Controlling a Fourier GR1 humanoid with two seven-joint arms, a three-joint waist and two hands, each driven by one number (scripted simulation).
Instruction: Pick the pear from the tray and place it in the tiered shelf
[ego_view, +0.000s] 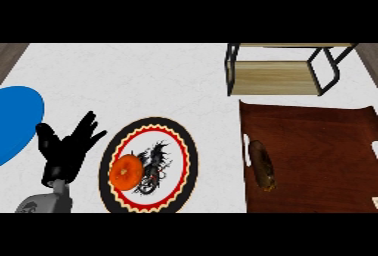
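Lying on the brown tray (310, 155) near its left edge, the pear (262, 165) is untouched. Left hand (68, 150) rests with fingers spread, lower left. Tiered shelf (284, 70) stands beyond the tray on the bench (148, 80).

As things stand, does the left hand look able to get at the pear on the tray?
Probably not easily: the left hand rests open at the far left, and the plate with the orange lies between it and the pear on the tray.
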